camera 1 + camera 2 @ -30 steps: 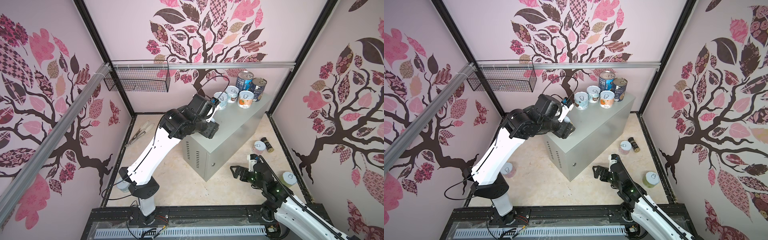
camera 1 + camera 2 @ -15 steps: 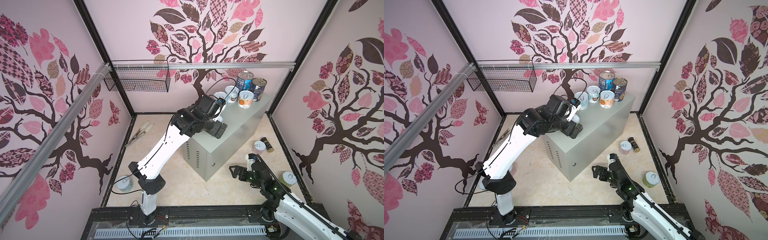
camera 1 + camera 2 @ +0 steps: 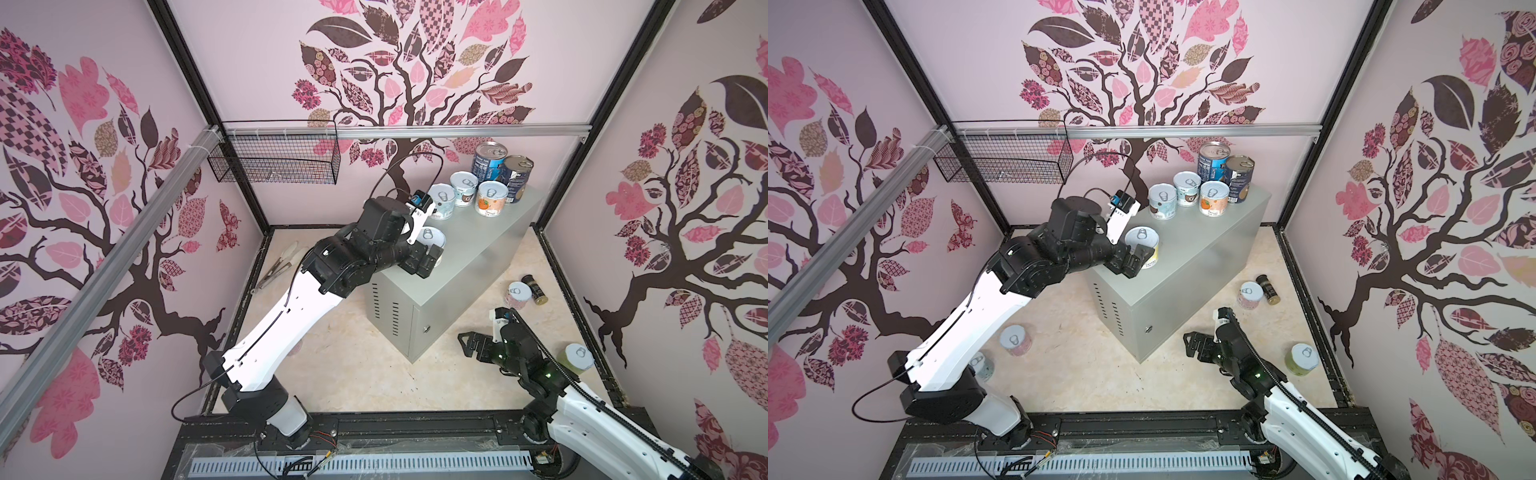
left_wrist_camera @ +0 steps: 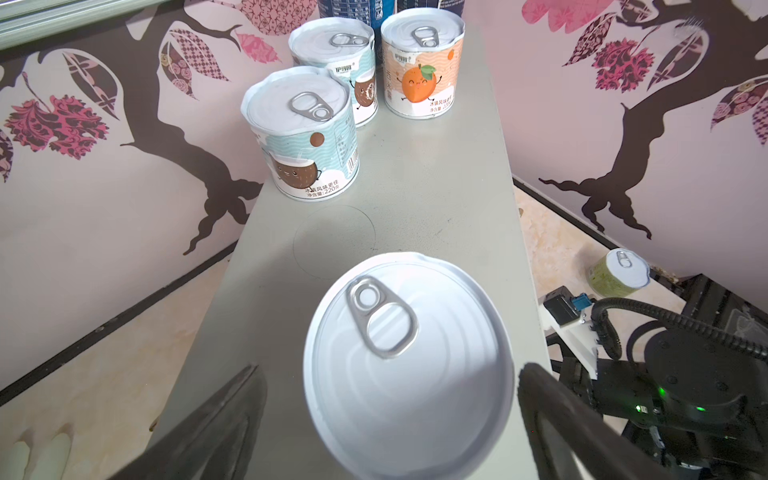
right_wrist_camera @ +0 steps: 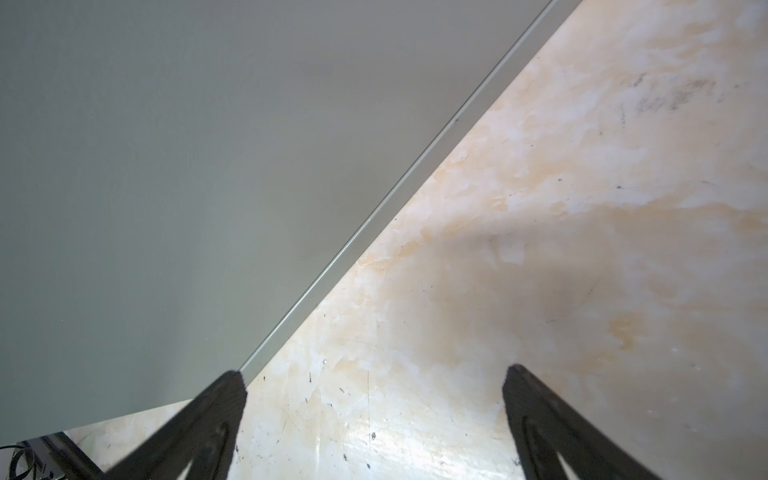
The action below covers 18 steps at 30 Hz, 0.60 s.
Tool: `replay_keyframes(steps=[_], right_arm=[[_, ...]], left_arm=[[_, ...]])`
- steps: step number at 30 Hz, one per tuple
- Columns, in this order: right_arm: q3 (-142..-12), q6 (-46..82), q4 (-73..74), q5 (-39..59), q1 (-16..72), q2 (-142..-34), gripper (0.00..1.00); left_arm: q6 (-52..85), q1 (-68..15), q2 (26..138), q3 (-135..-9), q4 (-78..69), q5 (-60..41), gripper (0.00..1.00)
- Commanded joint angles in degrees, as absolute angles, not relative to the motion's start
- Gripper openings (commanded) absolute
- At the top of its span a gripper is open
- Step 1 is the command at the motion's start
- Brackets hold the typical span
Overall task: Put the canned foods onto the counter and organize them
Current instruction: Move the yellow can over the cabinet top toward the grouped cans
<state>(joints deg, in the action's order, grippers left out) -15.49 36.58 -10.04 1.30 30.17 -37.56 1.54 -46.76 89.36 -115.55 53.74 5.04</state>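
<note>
the near can (image 4: 407, 365) stands upright on the counter (image 4: 436, 187), at the end nearer you. it is apart from the five cans grouped at the far end, where three short cans (image 3: 1187, 187) sit in front of two tall dark cans (image 3: 1212, 162). the left gripper (image 4: 388, 374) brackets the near can with its fingers (image 4: 232, 407) spread wide and gripping nothing. a gap shows on one side, and the other finger stands just beside the can's wall. you are most likely at the end of a placing step. the next move calls for a straight retreat that does not nudge the can, then a reach for a can on the floor. the right gripper (image 5: 374, 382) hangs wide open and empty over the floor, beside the counter's side. only the left wrist view shows the finger clearance. a top view shows two floor cans (image 3: 1015, 340) by the left arm's base, and on the right a pink can (image 3: 1250, 295), a green can (image 3: 1302, 359) and a spice jar (image 3: 1266, 289). the right wrist view shows no can.
</note>
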Motion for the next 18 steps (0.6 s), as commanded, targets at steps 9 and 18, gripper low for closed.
replay_keyframes(steps=[9,18], right_arm=[[-18.6,35.9,-10.0,0.5,29.9,-38.1,1.00],[-19.4,35.3,-10.4,0.2,29.8,-38.7,1.00]], left_arm=[[2.2,-44.2,87.5,-108.9,47.0,-5.0,0.97],[2.0,-44.2,88.9,-108.9,46.0,-4.5,0.88]])
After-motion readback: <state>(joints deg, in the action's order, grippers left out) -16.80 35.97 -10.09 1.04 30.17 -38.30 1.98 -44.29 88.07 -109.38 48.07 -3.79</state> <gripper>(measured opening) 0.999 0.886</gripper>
